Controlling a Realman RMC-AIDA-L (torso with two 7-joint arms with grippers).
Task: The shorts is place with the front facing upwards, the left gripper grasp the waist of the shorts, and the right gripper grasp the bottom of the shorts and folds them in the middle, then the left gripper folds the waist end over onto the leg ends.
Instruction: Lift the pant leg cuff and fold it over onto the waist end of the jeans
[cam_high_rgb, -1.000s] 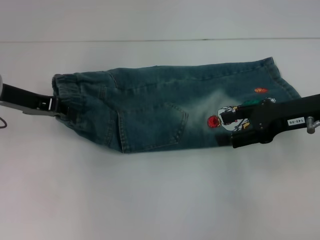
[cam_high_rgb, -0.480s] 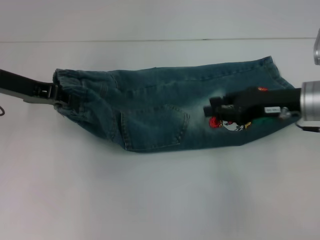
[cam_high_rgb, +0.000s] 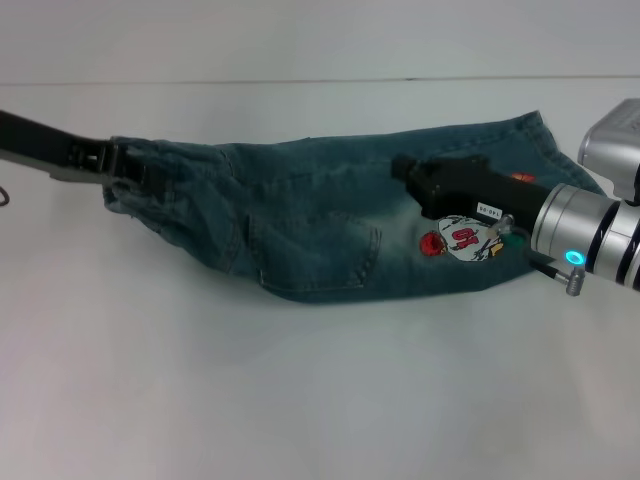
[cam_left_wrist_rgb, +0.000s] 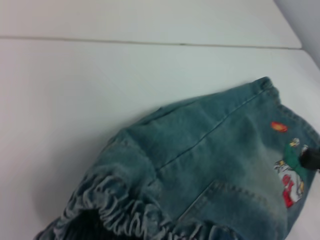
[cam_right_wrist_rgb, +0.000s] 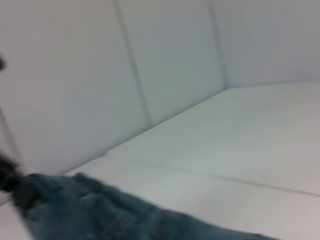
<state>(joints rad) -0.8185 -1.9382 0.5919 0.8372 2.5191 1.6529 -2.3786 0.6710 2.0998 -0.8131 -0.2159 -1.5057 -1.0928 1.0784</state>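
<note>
Left tool (cam_high_rgb: 118, 166) is clamped on the waist (cam_high_rgb: 135, 172) of the shorts (cam_high_rgb: 330, 215); right tool (cam_high_rgb: 408, 172) hovers above the patch (cam_high_rgb: 462, 240), its grip impossible to tell.

Faded blue-green denim shorts (cam_high_rgb: 320, 215) with red-and-white patch (cam_high_rgb: 462, 240) on white table (cam_high_rgb: 300, 400)

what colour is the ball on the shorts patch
Red-orange, on the patch of the shorts; the head view shows it best.

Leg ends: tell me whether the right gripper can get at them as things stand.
Probably yes. The right gripper hangs above the shorts, well in from the leg ends, and nothing lies between them.
</note>
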